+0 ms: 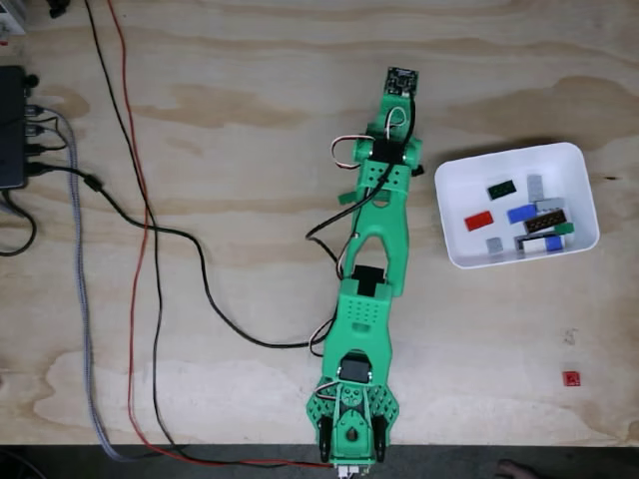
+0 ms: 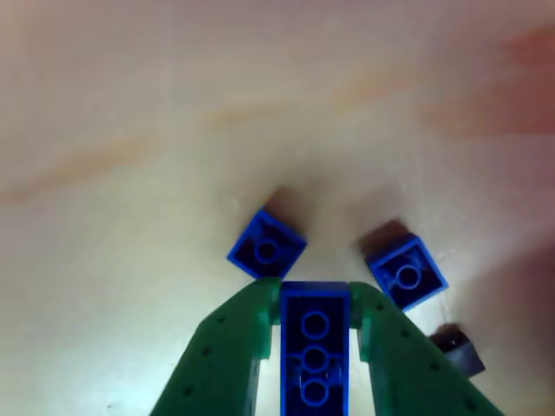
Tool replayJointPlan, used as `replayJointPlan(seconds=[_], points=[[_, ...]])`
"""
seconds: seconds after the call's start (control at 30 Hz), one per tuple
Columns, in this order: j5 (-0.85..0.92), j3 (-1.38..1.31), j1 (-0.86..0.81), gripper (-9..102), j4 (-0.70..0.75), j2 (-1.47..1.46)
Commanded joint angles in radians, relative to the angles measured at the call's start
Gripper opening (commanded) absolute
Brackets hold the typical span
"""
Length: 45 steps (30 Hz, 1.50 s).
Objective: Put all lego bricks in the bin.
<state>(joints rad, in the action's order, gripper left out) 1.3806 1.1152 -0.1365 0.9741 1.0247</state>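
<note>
Gripper was clamped on a long blue brick, underside up, lifted for carrying. Two small blue bricks lay just ahead. Bin, right of the arm, held several bricks.

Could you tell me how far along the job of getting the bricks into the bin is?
Partly done. The white bin already holds several bricks, a red one among them. In the other view the gripper is closed on a long blue brick. Left: two small blue bricks and a dark piece on the wood, plus a small red piece on the table.
</note>
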Motion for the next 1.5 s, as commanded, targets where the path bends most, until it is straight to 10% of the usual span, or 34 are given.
replayJointPlan(seconds=[0.0, 0.33, 0.63, 0.77, 1.03, 1.47], points=[[-0.166, -0.075, -0.046, 0, -0.147, 0.299], [-0.281, 0.003, -0.380, 0, 0.314, 0.399], [-0.235, 0.279, -0.609, 5, 0.186, 0.362], [-0.324, 0.267, -0.546, 25, 0.172, 0.460], [-0.293, -0.086, -0.199, 24, 0.459, 0.692], [-0.308, -0.249, 0.009, 22, 0.423, -0.063]])
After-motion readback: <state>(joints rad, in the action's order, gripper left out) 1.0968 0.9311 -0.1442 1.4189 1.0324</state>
